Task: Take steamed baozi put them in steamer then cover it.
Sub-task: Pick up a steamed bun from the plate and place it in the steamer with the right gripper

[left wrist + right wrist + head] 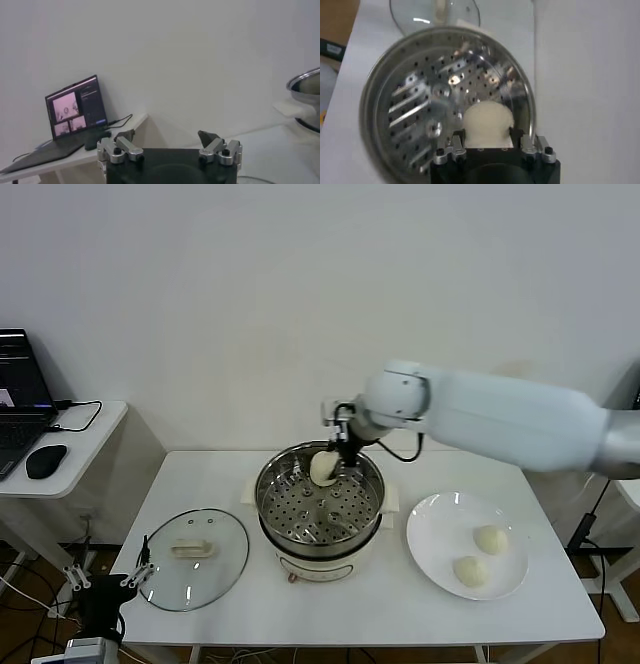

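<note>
The steamer (372,502), a shiny perforated basket on a cream pot base, stands mid-table. My right gripper (338,458) is over its far side, shut on one cream-white baozi (322,469) held up near the basket's rim. In the right wrist view the baozi (487,120) sits between the fingers of the right gripper (487,136), above the steamer's holed floor (420,105). Two more baozi (490,539) (469,571) lie on the white plate (432,529). The glass cover (193,557) lies flat on the table left of the steamer. My left gripper (167,137) is open and empty, parked low at the left.
A side table at the left holds a laptop (75,112) and a mouse (46,460). The steamer's rim (306,86) shows far off in the left wrist view. The cover's edge (435,15) shows beyond the steamer in the right wrist view.
</note>
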Controlling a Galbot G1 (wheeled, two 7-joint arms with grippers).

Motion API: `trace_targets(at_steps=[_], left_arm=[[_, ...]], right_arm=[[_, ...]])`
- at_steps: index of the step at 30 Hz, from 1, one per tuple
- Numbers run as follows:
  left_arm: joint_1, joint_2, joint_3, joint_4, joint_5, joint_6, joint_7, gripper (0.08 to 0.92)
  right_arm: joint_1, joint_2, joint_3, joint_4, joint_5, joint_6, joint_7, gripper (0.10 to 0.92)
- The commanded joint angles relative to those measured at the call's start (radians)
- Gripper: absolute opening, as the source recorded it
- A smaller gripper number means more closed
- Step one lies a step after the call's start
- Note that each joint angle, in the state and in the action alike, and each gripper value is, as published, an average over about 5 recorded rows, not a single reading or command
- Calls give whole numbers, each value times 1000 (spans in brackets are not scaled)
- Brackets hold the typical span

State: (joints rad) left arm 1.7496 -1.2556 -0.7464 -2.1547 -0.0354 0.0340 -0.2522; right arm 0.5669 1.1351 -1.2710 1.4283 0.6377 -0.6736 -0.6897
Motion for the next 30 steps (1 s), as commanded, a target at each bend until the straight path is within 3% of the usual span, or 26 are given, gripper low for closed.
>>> trace_targets(at_steps=[1,19,25,30], left_arm=[[-4,0,-8,5,-2,-1,0,823],[-3,0,-9,8,-2,-4,0,823],[-5,-2,-2,4,2,-2,1,823],[-11,2,4,-2,3,1,4,823]], right_arm=[[-102,193,4,-154,41,-50,54,568],[-156,207,19,-199,48,-50,81,577],[-74,126,34,-122,43,-48,11,718],[32,-27,25,-31,-23,6,-150,814]])
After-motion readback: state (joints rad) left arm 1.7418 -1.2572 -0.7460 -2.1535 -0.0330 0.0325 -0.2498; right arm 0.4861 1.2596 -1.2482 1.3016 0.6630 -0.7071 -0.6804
